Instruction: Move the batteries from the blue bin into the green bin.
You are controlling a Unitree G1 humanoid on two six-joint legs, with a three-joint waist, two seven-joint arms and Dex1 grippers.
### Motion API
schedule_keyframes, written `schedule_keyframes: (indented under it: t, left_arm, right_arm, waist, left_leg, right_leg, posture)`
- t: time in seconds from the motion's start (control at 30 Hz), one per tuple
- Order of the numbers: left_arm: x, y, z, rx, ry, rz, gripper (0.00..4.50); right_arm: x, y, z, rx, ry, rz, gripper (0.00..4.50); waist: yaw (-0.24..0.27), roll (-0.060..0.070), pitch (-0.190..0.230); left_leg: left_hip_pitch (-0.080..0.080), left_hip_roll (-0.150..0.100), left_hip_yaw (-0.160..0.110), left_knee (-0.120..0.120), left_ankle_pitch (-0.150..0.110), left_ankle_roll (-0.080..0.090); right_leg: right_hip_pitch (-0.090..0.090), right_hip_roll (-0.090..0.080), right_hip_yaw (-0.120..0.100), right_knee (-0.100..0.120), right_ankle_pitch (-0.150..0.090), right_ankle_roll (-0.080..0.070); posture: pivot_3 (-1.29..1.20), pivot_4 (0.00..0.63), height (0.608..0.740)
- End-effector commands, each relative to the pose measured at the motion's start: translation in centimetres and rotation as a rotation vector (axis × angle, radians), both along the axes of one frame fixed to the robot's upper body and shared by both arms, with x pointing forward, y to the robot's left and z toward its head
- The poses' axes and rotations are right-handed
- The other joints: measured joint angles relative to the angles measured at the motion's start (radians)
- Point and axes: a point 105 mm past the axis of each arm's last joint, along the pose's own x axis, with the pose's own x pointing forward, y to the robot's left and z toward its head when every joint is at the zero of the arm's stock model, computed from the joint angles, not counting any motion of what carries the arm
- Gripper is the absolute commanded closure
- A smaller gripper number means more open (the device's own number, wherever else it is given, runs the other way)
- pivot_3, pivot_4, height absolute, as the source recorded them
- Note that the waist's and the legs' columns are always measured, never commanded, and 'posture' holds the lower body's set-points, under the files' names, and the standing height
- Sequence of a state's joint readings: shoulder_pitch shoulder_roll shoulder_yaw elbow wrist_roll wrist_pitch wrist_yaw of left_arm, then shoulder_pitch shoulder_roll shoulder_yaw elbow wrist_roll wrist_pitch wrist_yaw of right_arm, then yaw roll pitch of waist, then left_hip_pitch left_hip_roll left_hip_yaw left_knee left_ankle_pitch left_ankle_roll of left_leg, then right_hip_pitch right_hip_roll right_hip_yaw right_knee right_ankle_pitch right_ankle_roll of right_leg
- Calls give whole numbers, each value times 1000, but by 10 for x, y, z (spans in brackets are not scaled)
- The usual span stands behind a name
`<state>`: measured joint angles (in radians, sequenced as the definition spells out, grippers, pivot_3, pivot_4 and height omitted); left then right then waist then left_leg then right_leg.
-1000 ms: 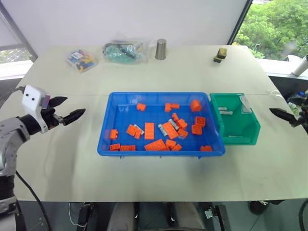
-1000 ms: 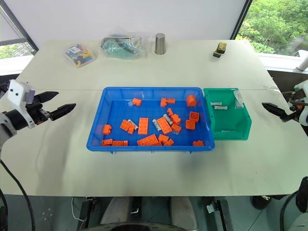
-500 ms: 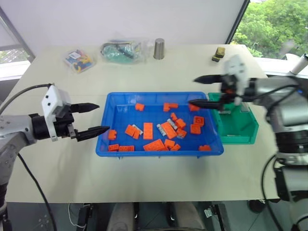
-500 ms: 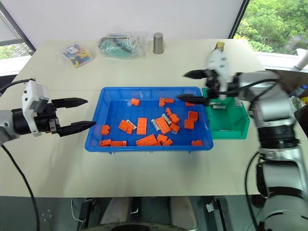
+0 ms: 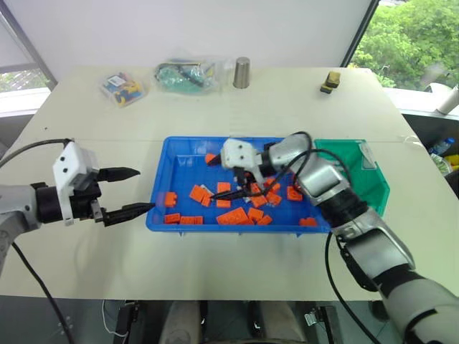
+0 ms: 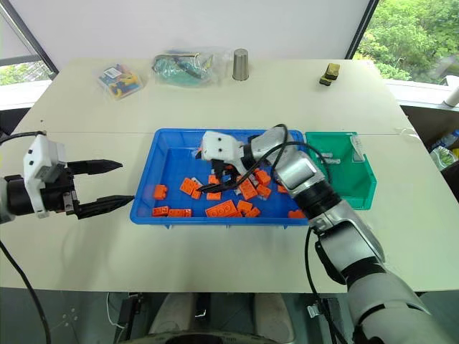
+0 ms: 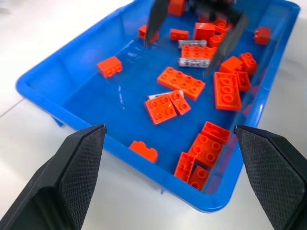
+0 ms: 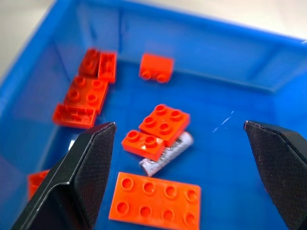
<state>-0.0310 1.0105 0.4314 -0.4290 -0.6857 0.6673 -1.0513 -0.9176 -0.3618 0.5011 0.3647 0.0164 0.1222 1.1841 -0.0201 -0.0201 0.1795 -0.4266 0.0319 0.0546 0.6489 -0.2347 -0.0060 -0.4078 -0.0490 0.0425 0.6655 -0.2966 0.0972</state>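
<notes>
The right gripper (image 8: 177, 158) has swung from the table's edge over the blue bin (image 6: 166, 147), jaws wide apart. A battery (image 8: 166, 153) lies below under orange bricks (image 8: 154, 130). The left gripper (image 6: 107, 185) waits open beside the bin.

Orange bricks (image 8: 154, 134) atop battery (image 8: 168, 152); open blue floor (image 8: 225, 158) beside.
</notes>
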Motion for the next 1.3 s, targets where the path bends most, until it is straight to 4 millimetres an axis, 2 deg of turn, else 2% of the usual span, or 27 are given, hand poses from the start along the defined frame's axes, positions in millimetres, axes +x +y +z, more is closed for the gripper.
schedule_keyframes:
  t: [0.03,0.4,0.67,1.07,1.17,1.27,1.3]
  left_arm:
    - [-4,-2,10,-1,-55,3,0]
    - [-8,-3,13,-24,-79,44,0]
    - [-10,-1,14,-27,-84,63,0]
    - [-12,3,17,-20,-87,77,0]
    - [-10,3,19,-18,-91,76,0]
    - [-9,3,19,-16,-93,74,0]
    - [-8,3,20,-16,-94,73,0]
  right_arm:
    - [-1,8,6,-20,-64,78,101]
    - [6,25,1,-10,-83,119,101]
    - [8,32,-9,-57,-112,175,101]
    - [12,37,-29,-56,-69,133,101]
    - [12,40,-27,-25,-66,122,907]
    - [13,41,-26,-12,-65,111,2361]
    - [13,42,-25,-6,-60,109,2361]
  waist:
    - [0,0,0]
    - [-14,0,0]
    - [-27,0,0]
    - [-28,0,0]
    - [-28,0,0]
    - [-29,0,0]
    - [-29,0,0]
  left_leg:
    - [0,0,0,0,0,0]
    - [0,0,-1,-1,0,-1]
    - [0,0,-2,-2,0,-2]
    - [1,0,-3,-4,1,-3]
    - [1,0,-3,-4,1,-3]
    - [1,0,-3,-4,1,-4]
    - [1,0,-3,-4,1,-4]
  right_leg:
    - [0,0,0,0,0,0]
    - [0,0,0,1,0,0]
    - [0,-2,-1,0,0,-1]
    - [0,-6,-2,0,0,-3]
    - [0,-6,-2,0,0,-3]
    - [-1,-6,-2,0,-1,-3]
    - [-1,-7,-2,0,-1,-3]
  posture:
    - [0,150,739]
    - [0,150,739]
    - [0,150,739]
    - [0,150,739]
    - [0,150,739]
    - [0,150,739]
    - [0,150,739]
